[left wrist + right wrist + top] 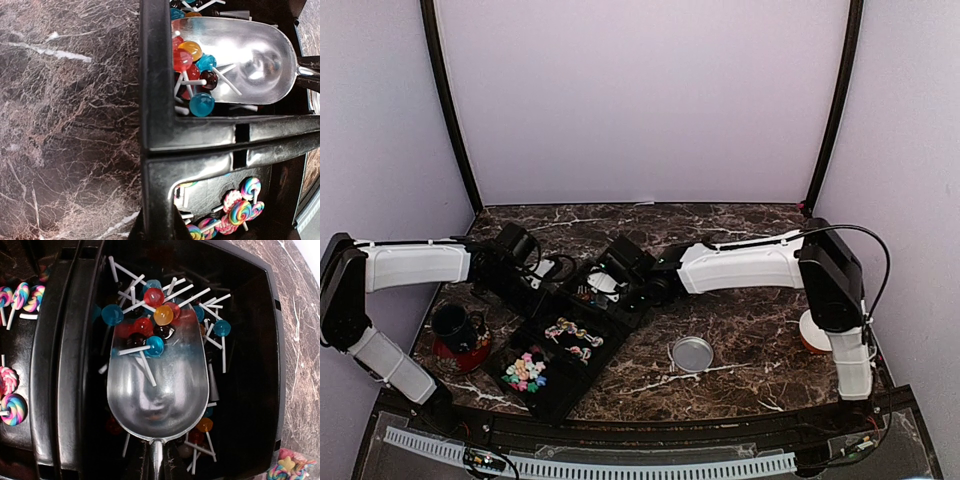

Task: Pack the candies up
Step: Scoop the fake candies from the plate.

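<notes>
A black divided tray [563, 400] holds the candies: tiny loose sweets in mixed colours [525, 370] fill its near compartment. Swirl lollipops [240, 205] lie in the middle one, and round ball lollipops [163, 315] in the far one. My left gripper [160, 226] is shut on the tray's outer wall [155, 90]. My right gripper [157, 467] is shut on the handle of a metal scoop [160, 390]. The scoop's bowl lies among the ball lollipops, with a few at its mouth. In the top view the scoop is hidden under the right gripper [620, 285].
A dark mug on a red plate [455, 335] stands left of the tray on the marble table [750, 330]. A round metal lid [692, 353] lies right of the tray. A white and orange object [810, 335] sits by the right arm's base.
</notes>
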Available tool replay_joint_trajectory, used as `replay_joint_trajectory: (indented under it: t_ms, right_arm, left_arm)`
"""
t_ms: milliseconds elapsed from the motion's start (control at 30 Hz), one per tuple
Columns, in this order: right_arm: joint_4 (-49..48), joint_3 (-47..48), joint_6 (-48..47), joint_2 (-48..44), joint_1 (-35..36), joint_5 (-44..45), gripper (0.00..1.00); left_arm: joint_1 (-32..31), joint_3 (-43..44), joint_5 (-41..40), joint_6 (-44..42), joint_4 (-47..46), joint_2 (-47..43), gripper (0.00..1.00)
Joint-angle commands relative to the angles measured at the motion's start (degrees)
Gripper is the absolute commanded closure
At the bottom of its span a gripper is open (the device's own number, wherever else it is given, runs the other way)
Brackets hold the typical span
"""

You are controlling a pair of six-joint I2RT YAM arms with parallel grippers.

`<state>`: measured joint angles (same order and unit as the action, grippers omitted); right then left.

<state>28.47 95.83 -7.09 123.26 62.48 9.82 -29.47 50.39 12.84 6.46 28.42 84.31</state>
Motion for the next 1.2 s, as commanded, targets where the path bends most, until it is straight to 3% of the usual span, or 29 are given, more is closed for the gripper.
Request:
replay_joint_trajectory:
  t_ms: [0,233,467,1167]
  right_arm:
    - [-10.3,-8.94,1.29,-4.33,-0.18,-2.14,1.0]
    - [-30.55,-23.14,3.76,-10.44,-1.54,-3.03,1.0]
    - [-39.48,-28.0,4.54,-12.2,-1.83,-2.43,1.0]
    - [-43.24,-37.64,3.89,-23.78,-2.4,5.07,1.0]
  left_arm:
    - [-0.66,1.37,6.22,0.05,-5.93,-4.6,1.0]
    - [-0.58,1.29,6.21,0.09,-6.27,-4.95,1.0]
    - [-0.52,1.21,5.81,-0.06,-6.08,-5.03,1.0]
    - [0.76,1.2,5.27,0.57,-6.1,-5.56,1.0]
